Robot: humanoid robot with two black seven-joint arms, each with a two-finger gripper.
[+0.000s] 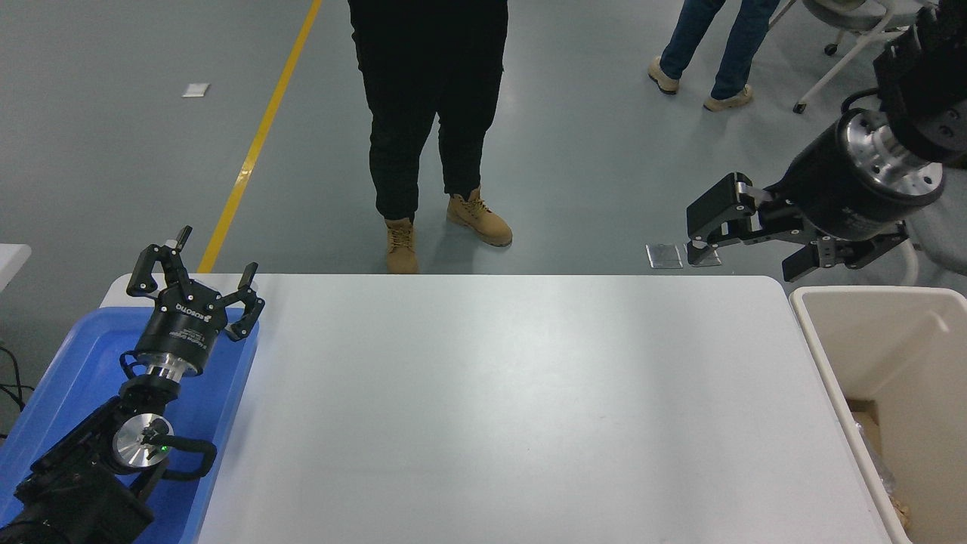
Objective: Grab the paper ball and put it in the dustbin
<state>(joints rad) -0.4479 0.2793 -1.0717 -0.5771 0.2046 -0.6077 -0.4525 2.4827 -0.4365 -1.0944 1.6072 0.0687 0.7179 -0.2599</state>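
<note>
No paper ball shows on the white table or in either gripper. The cream-beige dustbin stands at the table's right end, partly cut off by the picture's edge. Some tan-brown material lies deep in it; I cannot tell what it is. My right gripper hangs open and empty in the air, just beyond the table's far right corner and to the left of the dustbin's far rim. My left gripper is open and parked over the blue tray at the lower left.
A person in black trousers and tan boots stands at the table's far edge, near the middle. Another person's legs and wheeled chairs are on the floor at the top right.
</note>
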